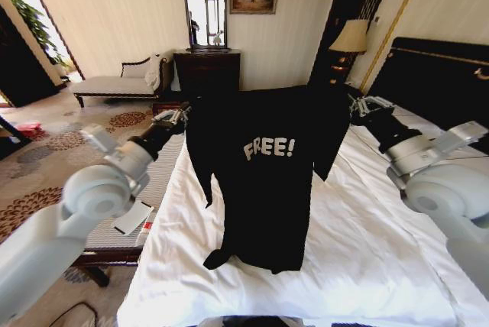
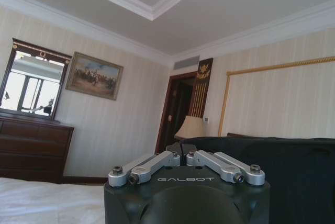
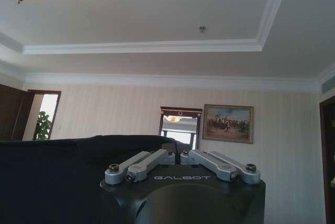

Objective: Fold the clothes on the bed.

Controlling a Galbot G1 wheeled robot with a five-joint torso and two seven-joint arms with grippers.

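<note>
A black T-shirt point(image 1: 260, 174) with white "FREE!" lettering hangs spread in the air over the white bed point(image 1: 367, 266), its hem touching the duvet. My left gripper point(image 1: 182, 115) is shut on the shirt's left shoulder, and my right gripper point(image 1: 357, 105) is shut on the right shoulder. In the left wrist view the left gripper point(image 2: 182, 156) has its linkages drawn together, with black fabric point(image 2: 282, 177) stretching away from it. The right wrist view shows the right gripper point(image 3: 175, 153) likewise closed on the dark cloth point(image 3: 52, 177).
A narrow padded bench point(image 1: 126, 220) with a white card stands along the bed's left side. Behind are a dark dresser point(image 1: 206, 71) with a mirror, a pale chaise longue point(image 1: 118, 82), a lamp point(image 1: 350, 37) and the dark headboard point(image 1: 435, 75). Patterned carpet lies to the left.
</note>
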